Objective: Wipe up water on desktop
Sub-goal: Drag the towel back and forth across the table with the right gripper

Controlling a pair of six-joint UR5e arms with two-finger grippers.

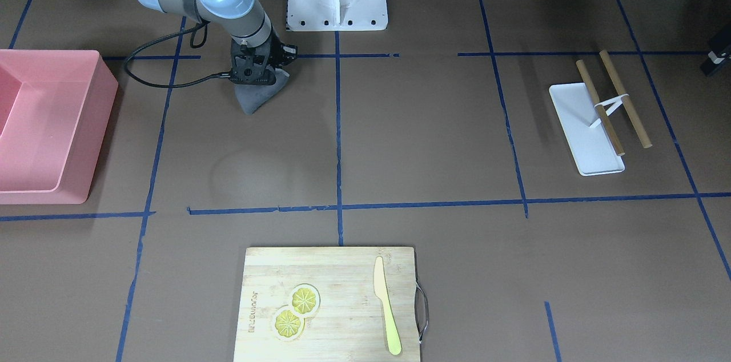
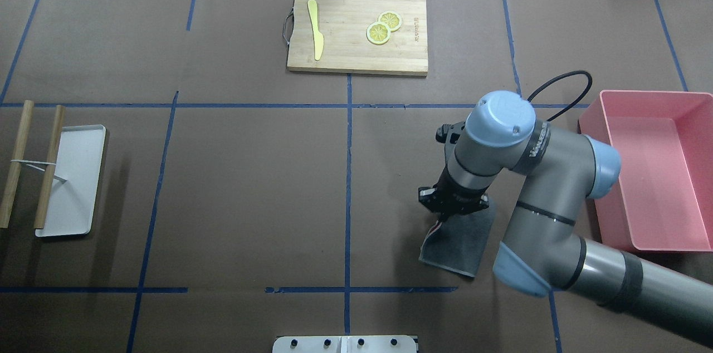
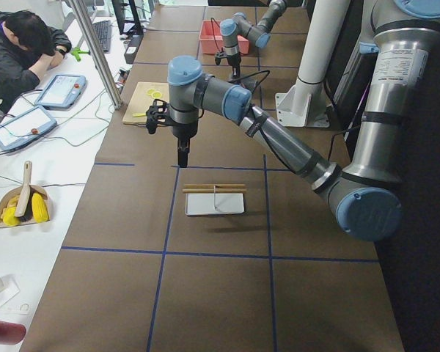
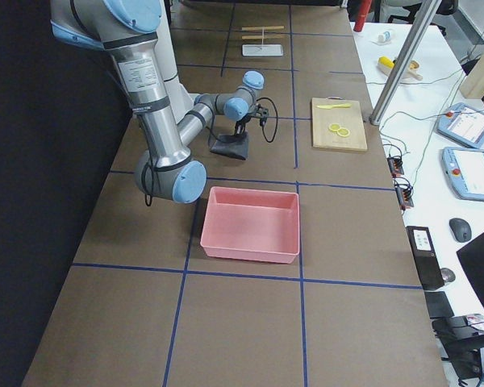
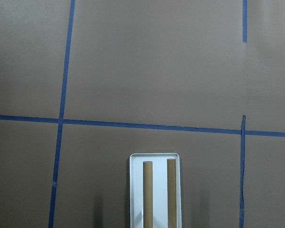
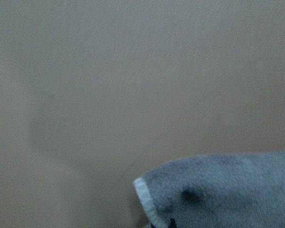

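Note:
The desktop (image 2: 250,186) is dark brown with blue tape lines. My right gripper (image 2: 454,205) is shut on a dark grey cloth (image 2: 459,241). The cloth hangs from the fingers and its lower part rests on the desktop, right of the centre line. The front-facing view shows the same gripper (image 1: 257,68) and cloth (image 1: 260,96), with a faint darker patch (image 1: 251,171) on the desktop in front of them. The right wrist view shows the cloth's hemmed edge (image 6: 218,190). My left gripper (image 3: 183,154) hovers high near the white tray; I cannot tell if it is open.
A pink bin (image 2: 652,169) stands just right of the right arm. A bamboo cutting board (image 2: 357,30) with a yellow knife and lemon slices lies at the far edge. A white tray (image 2: 72,180) with two wooden sticks (image 2: 47,166) lies at the left.

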